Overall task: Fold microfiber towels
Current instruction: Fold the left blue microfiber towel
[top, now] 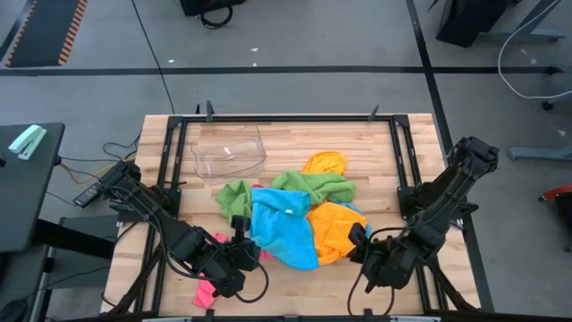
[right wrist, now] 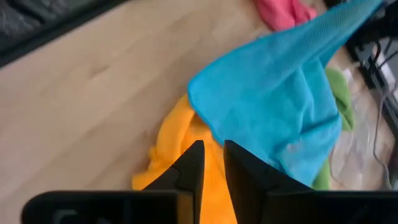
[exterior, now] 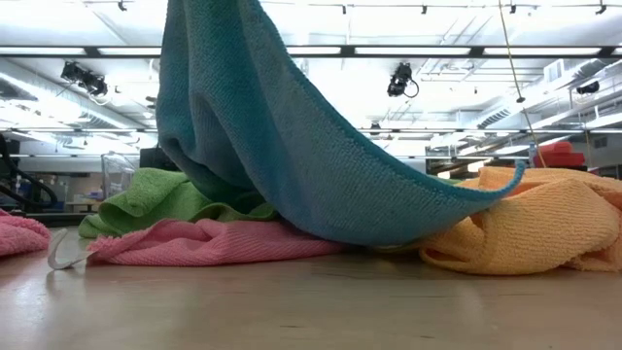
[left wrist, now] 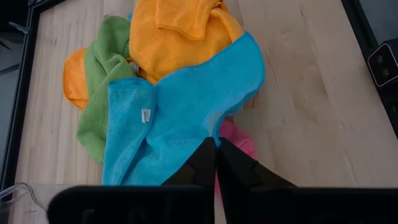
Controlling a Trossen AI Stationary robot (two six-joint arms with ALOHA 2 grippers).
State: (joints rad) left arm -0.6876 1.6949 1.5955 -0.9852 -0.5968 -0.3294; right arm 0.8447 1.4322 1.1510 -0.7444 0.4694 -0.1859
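Note:
A sky-blue towel (top: 284, 231) is lifted at its left side over a pile of towels in mid-table: green ones (top: 317, 185), orange ones (top: 335, 228) and a pink one (exterior: 204, 243) under it. My left gripper (left wrist: 216, 149) is shut on the blue towel. My right gripper (right wrist: 213, 155) hovers well above the orange towel (right wrist: 180, 140) at the pile's right. Its fingers stand a little apart, with nothing between them. The blue towel's free corner (right wrist: 196, 93) lies just beyond its fingertips. Another pink towel (top: 208, 292) lies near the front edge, under my left arm. My left gripper pinches the blue towel at its near left edge (left wrist: 210, 134) between its two fingers, slanting down from the table's left. The held part is raised. From there the cloth drapes like a tent (exterior: 292, 146), and its lower edge (exterior: 408, 233) rests on the pink and orange towels.
A clear plastic tub (top: 229, 152) stands at the back left of the wooden table (top: 375, 143). A black frame (top: 399, 161) runs round the work area. Bare wood shows along the front edge and at the back right.

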